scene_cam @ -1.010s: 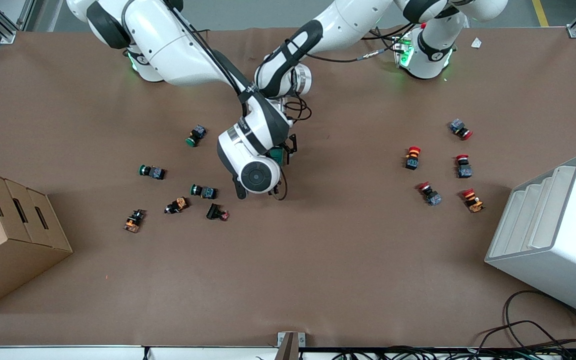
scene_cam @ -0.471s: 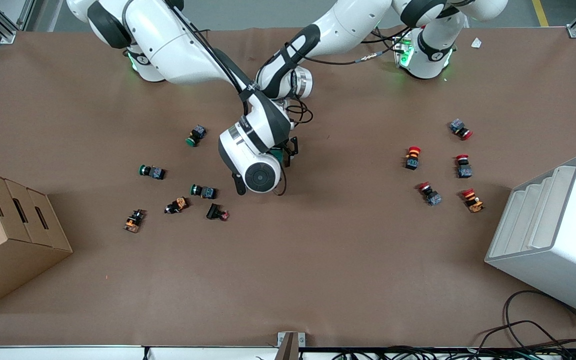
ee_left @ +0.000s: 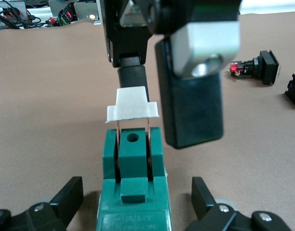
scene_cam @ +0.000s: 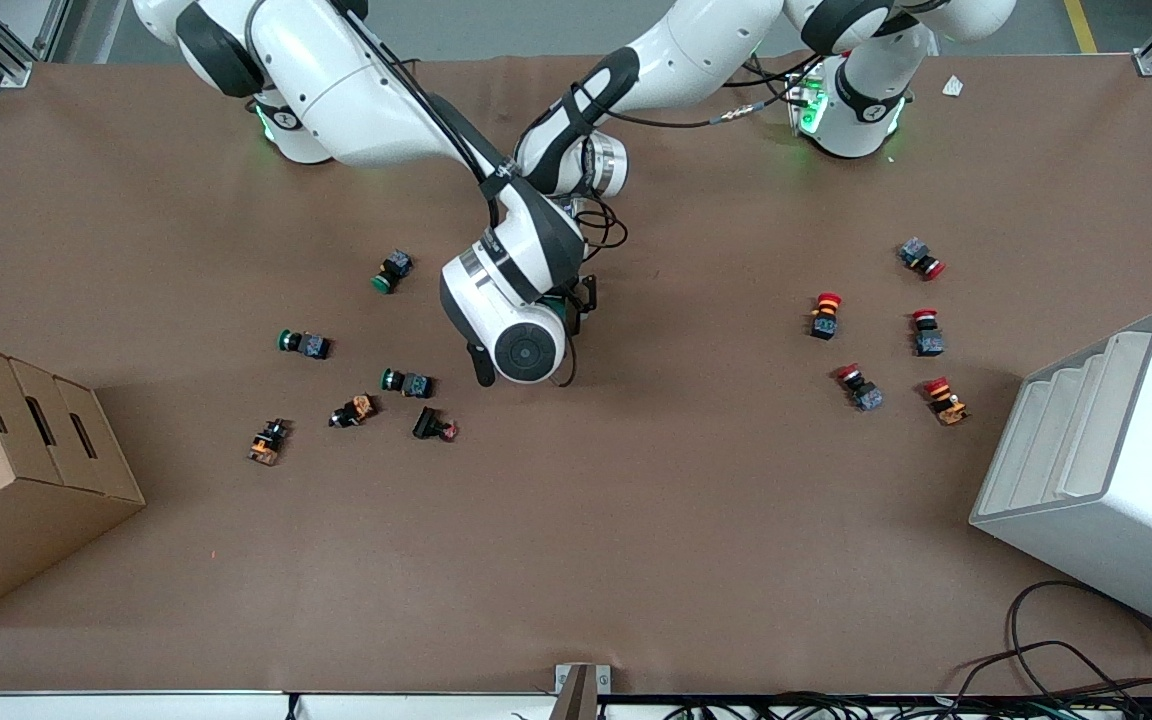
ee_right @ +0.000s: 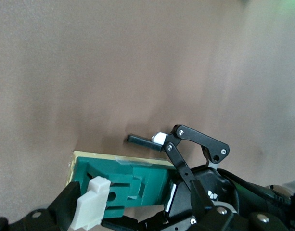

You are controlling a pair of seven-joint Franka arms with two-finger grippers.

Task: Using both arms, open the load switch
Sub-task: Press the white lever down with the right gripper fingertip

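Observation:
The load switch point(scene_cam: 562, 312) is a green block in the middle of the table, mostly hidden under both wrists in the front view. In the left wrist view the green body point(ee_left: 134, 192) lies between my left gripper's point(ee_left: 136, 190) black fingers point(ee_left: 68, 198), which stand open with bare table showing on both sides of it. The white toggle piece point(ee_left: 133, 106) stands raised above the body on two thin metal blades. My right gripper point(ee_right: 92, 214) is open beside that white toggle piece point(ee_right: 91, 208). The left gripper point(scene_cam: 584, 298) is just beside the right arm's wrist point(scene_cam: 526, 345).
Green, orange and black push buttons point(scene_cam: 408, 382) lie toward the right arm's end, red-capped ones point(scene_cam: 824, 314) toward the left arm's end. A cardboard box point(scene_cam: 16, 470) and a white rack point(scene_cam: 1106, 470) stand at the table's two ends. Cables point(scene_cam: 1086, 660) trail at the near edge.
The right arm's wrist has shifted a little toward the far edge of the table. The left arm has barely moved.

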